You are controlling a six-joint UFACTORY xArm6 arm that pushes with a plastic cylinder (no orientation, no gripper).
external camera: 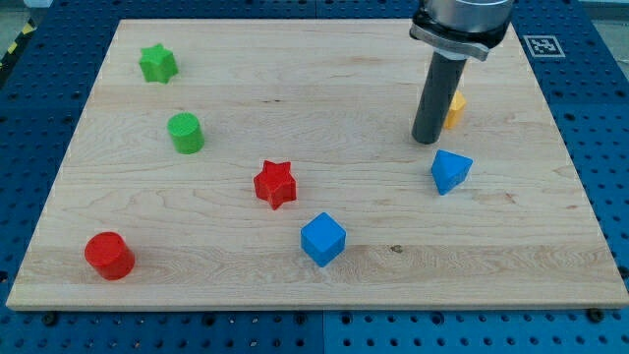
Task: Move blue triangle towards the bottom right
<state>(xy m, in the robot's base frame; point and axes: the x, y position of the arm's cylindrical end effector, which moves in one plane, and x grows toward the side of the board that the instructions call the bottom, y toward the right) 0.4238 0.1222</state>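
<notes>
Camera view: blue triangle (450,171) sits right of centre on the tabletop (324,88), clear of the other blocks. My tip (425,141) is just up-left of it, apparently not touching; yellow block (454,109) is half hidden behind the rod. Tool's a bare rod, grasps nothing. Block looks light, rigid, likely slides easily. I'd push its upper-left face, centred, or it'll spin off.

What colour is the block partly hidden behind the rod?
Yellow. The yellow block peeks out at the rod's right side in the camera view, just above my tip.
</notes>
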